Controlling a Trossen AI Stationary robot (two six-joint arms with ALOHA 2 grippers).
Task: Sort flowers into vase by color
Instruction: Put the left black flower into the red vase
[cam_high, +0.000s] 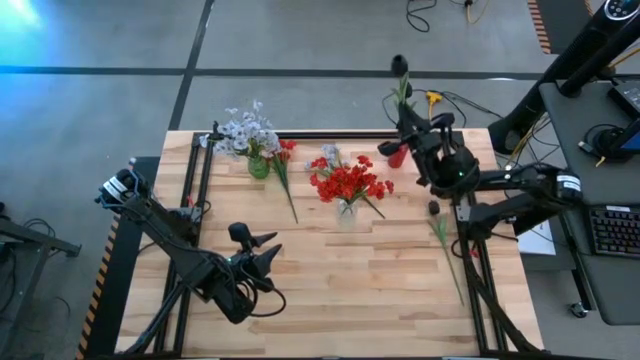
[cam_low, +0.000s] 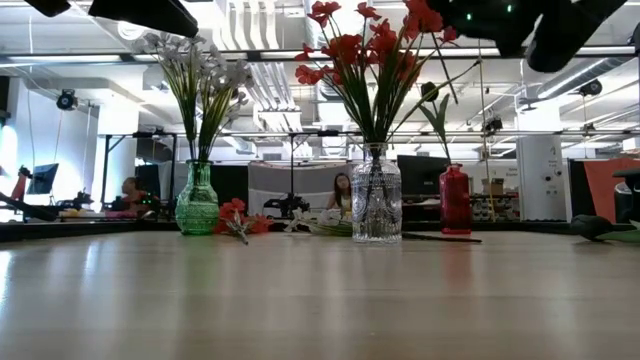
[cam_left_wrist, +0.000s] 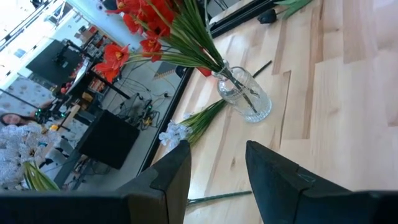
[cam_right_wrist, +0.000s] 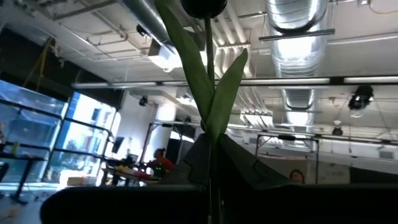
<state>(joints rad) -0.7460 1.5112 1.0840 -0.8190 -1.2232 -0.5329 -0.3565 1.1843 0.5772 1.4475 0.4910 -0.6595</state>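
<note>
A keyboard (cam_high: 612, 232) was seen beside the table (cam_high: 330, 290); people (cam_low: 341, 192) were seated behind monitors (cam_low: 45, 179).

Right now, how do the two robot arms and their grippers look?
Both arms are dark, built of jointed black links with black cables along them. The left gripper has two black, wedge-shaped fingers. A green light shows on the right arm near its gripper, and a white label sits further back.
</note>
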